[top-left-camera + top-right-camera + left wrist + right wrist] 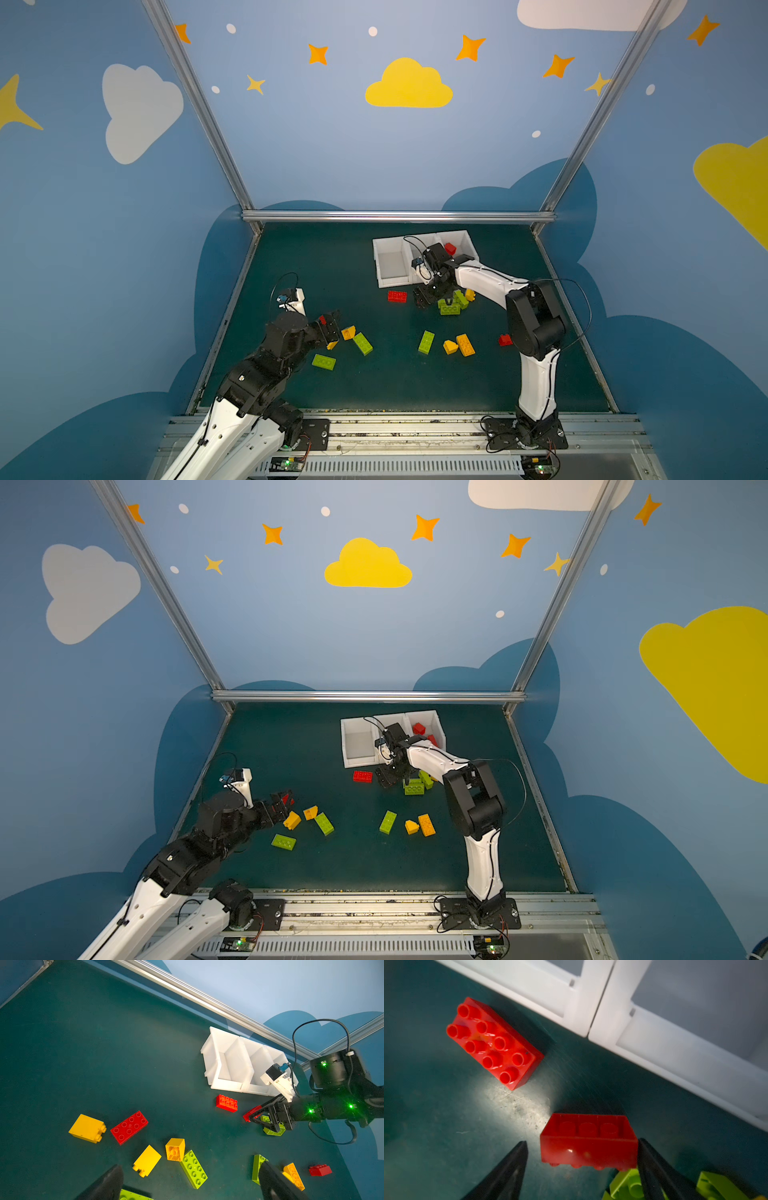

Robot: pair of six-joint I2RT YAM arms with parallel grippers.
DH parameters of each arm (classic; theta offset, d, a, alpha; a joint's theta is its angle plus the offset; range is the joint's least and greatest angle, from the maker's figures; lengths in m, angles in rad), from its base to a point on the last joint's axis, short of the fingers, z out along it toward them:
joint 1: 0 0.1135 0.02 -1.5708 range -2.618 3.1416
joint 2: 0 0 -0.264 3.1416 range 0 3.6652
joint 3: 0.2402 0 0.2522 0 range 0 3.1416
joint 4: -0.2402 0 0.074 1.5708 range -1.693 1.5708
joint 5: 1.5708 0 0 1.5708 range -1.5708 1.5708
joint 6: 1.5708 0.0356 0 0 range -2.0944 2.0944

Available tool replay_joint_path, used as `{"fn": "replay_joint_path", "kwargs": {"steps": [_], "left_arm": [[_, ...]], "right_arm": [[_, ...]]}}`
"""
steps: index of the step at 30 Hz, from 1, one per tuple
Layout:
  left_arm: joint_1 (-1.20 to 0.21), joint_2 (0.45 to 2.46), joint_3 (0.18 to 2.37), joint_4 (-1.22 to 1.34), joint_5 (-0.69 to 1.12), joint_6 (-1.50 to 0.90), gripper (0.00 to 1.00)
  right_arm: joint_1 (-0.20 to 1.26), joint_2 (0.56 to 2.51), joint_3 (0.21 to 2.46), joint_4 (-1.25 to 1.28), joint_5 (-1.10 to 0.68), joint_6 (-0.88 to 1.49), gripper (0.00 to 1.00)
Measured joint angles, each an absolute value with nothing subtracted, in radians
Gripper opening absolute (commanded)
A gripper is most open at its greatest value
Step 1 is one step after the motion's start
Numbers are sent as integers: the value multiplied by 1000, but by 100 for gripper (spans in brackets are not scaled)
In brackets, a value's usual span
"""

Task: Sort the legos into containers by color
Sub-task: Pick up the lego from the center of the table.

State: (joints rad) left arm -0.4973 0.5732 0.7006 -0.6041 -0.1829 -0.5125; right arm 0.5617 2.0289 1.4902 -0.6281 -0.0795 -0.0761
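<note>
Right hand (582,1141) open, astride upturned red plastic brick (591,1153): one finger touches its end, the other stands apart. Positioned for a grip, I judge. Brick lies on green counter (332,270), just beside three white plastic bins (392,281). Left hand (190,1166) spread wide, empty. Red bricks (419,728): four loose, two binned.

My left gripper (330,330) hangs wide open, high above the left part of the table (374,386); my right arm stretches toward the far edge, right gripper (582,1142) angled down, jaws parted.
</note>
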Motion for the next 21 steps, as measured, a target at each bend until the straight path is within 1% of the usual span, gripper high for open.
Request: {"fn": "replay_joint_path", "kwargs": {"steps": [2,5,15,21], "left_arm": [[-492,580,701,-604,-185,-513,100],[-484,590,701,-604,-186,-513,100],[-479,577,701,-604,-185,-513,100],[-478,585,701,-604,-178,-513,100]], "right_arm": [[564,2030,1490,-629,-70,-73,59],[565,2030,1491,-629,-64,-68,56],[561,2017,1516,-676,-31,-37,55],[509,1925,1570,-726,-70,0,55]]}}
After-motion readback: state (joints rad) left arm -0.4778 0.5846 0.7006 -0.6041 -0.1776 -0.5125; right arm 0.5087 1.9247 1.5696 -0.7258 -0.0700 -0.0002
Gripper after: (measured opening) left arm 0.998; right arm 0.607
